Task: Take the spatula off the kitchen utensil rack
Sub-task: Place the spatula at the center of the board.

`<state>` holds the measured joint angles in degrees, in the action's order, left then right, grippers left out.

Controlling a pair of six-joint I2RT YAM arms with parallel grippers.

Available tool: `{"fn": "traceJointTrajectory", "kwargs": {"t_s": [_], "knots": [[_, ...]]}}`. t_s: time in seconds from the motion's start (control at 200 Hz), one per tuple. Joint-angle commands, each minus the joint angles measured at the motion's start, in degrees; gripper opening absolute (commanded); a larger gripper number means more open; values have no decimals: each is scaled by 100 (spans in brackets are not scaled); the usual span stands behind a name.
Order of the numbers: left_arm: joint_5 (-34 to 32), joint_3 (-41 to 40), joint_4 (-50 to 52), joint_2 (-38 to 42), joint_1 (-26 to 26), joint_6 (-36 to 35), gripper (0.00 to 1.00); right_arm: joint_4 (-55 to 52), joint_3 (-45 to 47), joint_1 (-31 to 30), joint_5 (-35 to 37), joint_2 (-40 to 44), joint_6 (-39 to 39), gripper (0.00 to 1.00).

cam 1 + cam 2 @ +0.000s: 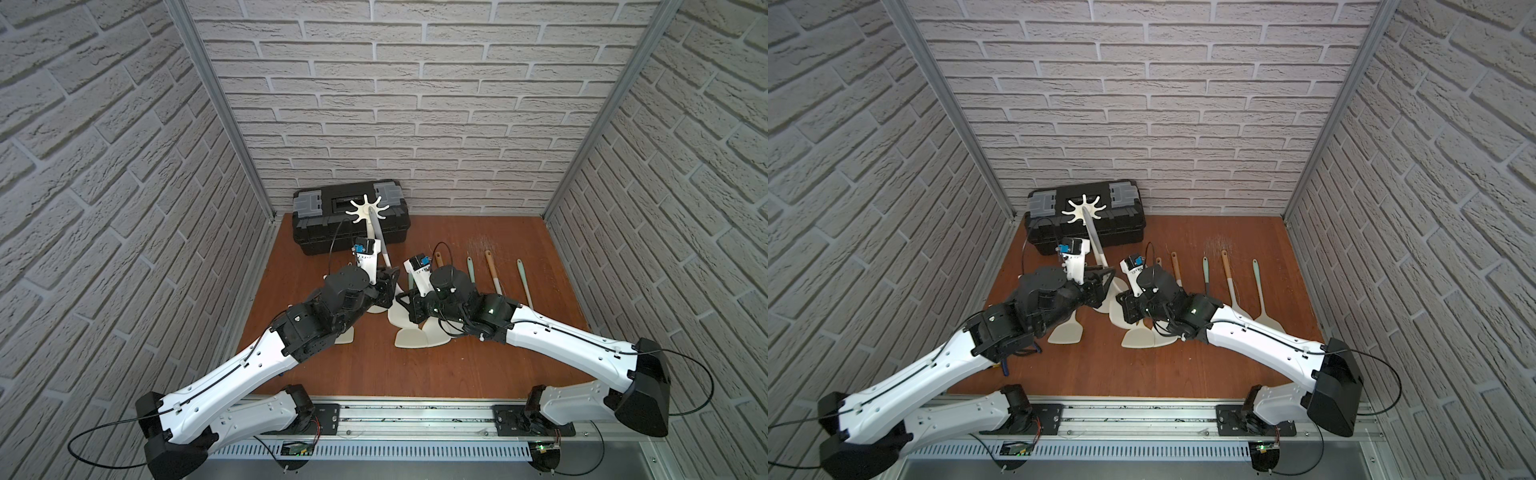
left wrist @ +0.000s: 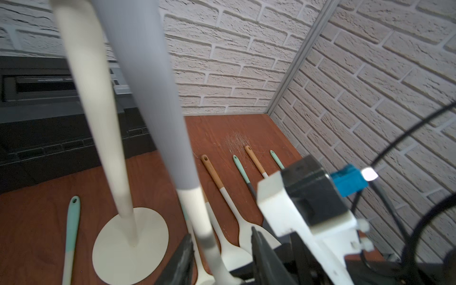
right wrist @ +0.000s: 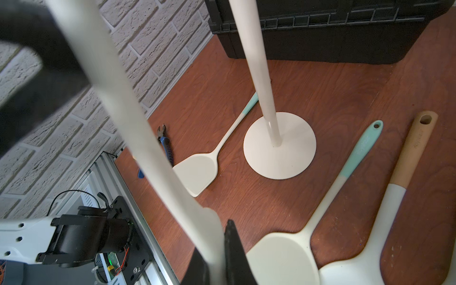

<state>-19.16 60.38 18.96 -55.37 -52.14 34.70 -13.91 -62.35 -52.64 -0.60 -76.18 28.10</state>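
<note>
Grey handle, cream neck, that spatula [image 1: 377, 232] basically. Leans top-end at rack [image 1: 365, 208] crown in front of toolbox [image 1: 316, 237], slants down. Gets pinched low on the neck by right gripper [image 3: 214, 243]; sits between spread jaws of left gripper [image 2: 220, 238], not clearly touching them

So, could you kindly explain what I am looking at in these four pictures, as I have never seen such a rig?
These are two robot arms, left and right, on a rail at the edge of the table. Two pictures look down from overhead; the other two come from a camera on each wrist. On the table stand a black toolbox and a cream utensil rack; several spatulas and blue-handled pliers lie flat. One grey-handled spatula hangs at the rack's crown. The right tool is shut on its lower end; the left tool stands open around its stem.
</note>
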Motion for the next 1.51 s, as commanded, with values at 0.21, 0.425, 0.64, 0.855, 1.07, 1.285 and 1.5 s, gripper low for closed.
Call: {"fn": "traceJointTrajectory", "kwargs": {"t_s": [0.21,0.425,0.64,0.855,1.07,1.285,1.5], "knots": [[738,-212,-43,146,600,573,50,599,56,-100,-325,261,-68,3],[1263,-189,-252,84,746,599,25,575,63,-131,-473,257,-136,3],[1236,-21,278,348,871,302,0,720,117,-145,-717,257,-321,21],[988,559,2012,831,1057,-804,0,565,147,-145,-632,464,-643,51],[1017,964,3481,926,1674,-1841,0,345,382,-77,161,725,-761,54],[2725,828,3834,463,3184,-3311,0,187,593,108,304,804,-779,54],[4419,657,3866,-53,4364,-4263,0,38,896,395,429,999,-883,55]]}}
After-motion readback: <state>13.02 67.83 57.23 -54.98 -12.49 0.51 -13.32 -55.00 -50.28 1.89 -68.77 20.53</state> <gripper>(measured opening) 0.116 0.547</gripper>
